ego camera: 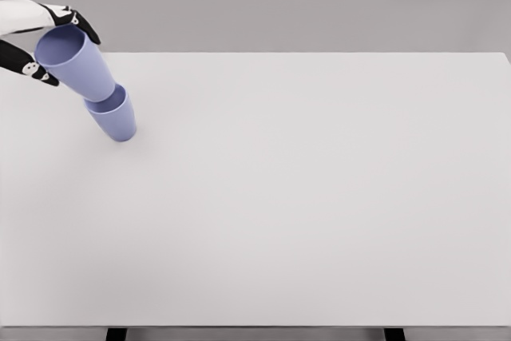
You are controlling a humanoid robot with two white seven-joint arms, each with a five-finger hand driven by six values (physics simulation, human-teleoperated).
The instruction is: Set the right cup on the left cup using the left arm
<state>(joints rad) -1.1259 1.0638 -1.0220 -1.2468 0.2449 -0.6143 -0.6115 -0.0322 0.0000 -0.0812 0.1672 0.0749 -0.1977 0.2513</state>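
Gripping upper cup w/ left hand, held above lower cup.

We see a broad, flat, pale grey-white rectangular table top with a smooth matte surface, filling most of the view. Behind the table's far edge stands a plain, darker grey wall, bare and evenly lit. Below the table's near edge runs a thin strip of grey floor, and there we make out two short black table legs, one toward the left, one toward the right. The light is soft and diffuse.
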